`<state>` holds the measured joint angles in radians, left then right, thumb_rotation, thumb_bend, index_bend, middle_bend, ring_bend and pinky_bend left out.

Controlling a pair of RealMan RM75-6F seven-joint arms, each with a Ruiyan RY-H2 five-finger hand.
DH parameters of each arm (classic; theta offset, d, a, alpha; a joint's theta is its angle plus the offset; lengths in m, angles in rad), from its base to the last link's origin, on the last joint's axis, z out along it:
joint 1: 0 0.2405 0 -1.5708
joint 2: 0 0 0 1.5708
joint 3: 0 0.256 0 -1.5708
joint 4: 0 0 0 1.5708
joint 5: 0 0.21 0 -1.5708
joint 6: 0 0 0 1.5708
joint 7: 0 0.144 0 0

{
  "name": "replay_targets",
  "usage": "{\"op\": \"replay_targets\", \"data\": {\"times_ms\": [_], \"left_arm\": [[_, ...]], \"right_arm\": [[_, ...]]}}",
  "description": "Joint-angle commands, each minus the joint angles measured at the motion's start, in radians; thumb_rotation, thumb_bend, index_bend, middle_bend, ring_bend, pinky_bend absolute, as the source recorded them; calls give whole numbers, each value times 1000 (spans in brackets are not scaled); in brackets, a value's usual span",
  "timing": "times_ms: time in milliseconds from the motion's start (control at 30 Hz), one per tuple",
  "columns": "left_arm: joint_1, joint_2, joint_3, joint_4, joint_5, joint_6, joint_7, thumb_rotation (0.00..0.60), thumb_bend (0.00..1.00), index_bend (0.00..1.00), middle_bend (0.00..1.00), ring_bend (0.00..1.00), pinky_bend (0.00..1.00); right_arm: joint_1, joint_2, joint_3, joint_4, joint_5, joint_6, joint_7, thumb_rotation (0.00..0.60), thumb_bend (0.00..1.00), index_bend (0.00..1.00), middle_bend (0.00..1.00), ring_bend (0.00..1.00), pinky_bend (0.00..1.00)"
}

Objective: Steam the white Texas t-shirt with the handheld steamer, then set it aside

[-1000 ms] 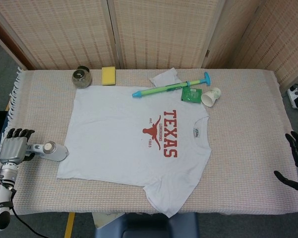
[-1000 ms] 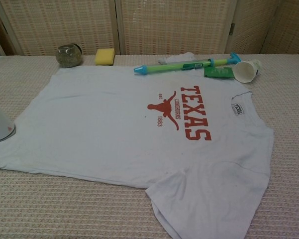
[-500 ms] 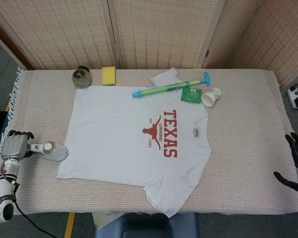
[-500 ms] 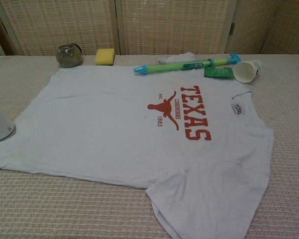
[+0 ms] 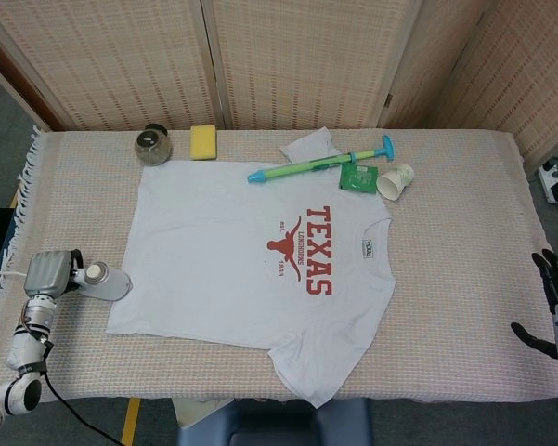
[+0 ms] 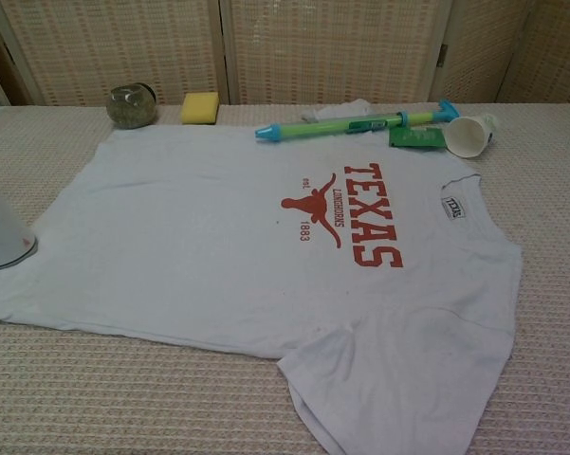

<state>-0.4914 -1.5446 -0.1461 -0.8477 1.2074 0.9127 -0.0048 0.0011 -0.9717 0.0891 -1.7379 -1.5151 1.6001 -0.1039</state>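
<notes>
The white Texas t-shirt [image 5: 246, 265] lies flat on the table, its red print facing up and its collar toward the right; the chest view shows the t-shirt [image 6: 218, 237] filling the middle. The handheld steamer [image 5: 100, 278] rests just off the shirt's left hem, and its white head [image 6: 2, 232] shows at the left edge of the chest view. My left hand [image 5: 48, 274] wraps around the steamer's handle at the table's left edge. My right hand [image 5: 557, 302] hovers at the table's right edge with fingers spread, holding nothing.
Along the back lie a round jar [image 5: 153, 144], a yellow sponge [image 5: 203, 141], the t-shirt's far sleeve, a green and blue stick toy [image 5: 320, 164], a green packet [image 5: 357, 176] and a tipped paper cup [image 5: 395, 180]. A folding screen stands behind.
My left hand has turned and closed around the steamer's handle, moving slightly toward the shirt. The steamer head has shifted a little right and up. My right hand has barely moved.
</notes>
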Motion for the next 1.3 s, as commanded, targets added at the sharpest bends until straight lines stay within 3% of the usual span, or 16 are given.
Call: {"op": "replay_targets", "data": {"times_ms": [33,233,400,567,733,833,1000,1033,1167,1300], "left_arm": [[-4,-18,5,20,25,6,-45,600,427,799,872,722,658],[-4,-33,-2,43,76,65,-180,600,458,909,991,839,742],[-8,-16,-21,22,117,146,-266,600,468,958,1000,885,766],[-19,21,-35,-53,142,191,-281,600,468,971,1000,894,766],[-40,55,-45,-173,165,215,-257,600,467,976,1000,897,766],[-63,57,-50,-241,180,219,-219,600,466,976,1000,898,766],[-133,7,-69,-295,187,187,-143,600,466,976,1000,898,766],[-148,-7,-73,-295,184,172,-132,600,466,976,1000,898,766],[-211,-71,-90,-267,166,119,-82,600,466,976,1000,898,766],[-260,-135,-94,-220,151,80,-31,600,466,976,1000,898,766]], "right_arm": [[-1,0,0,-2,3,0,-3,600,0,0,62,3,134],[1,-4,-1,-1,7,-9,-2,600,0,0,62,3,134],[11,-7,-6,-4,-1,-27,-5,600,0,0,62,3,135],[39,-5,-31,-18,-29,-96,12,600,0,0,62,2,136],[108,-6,-72,-35,-80,-237,53,600,37,0,62,2,136],[170,-25,-89,-33,-114,-340,100,600,130,0,62,1,136],[294,-87,-100,-5,-156,-515,181,591,436,0,62,0,132],[313,-100,-99,2,-160,-538,184,572,492,0,61,0,119],[384,-151,-98,27,-167,-626,196,405,698,0,61,0,39],[438,-201,-115,60,-180,-691,225,331,842,0,56,0,3]]}}
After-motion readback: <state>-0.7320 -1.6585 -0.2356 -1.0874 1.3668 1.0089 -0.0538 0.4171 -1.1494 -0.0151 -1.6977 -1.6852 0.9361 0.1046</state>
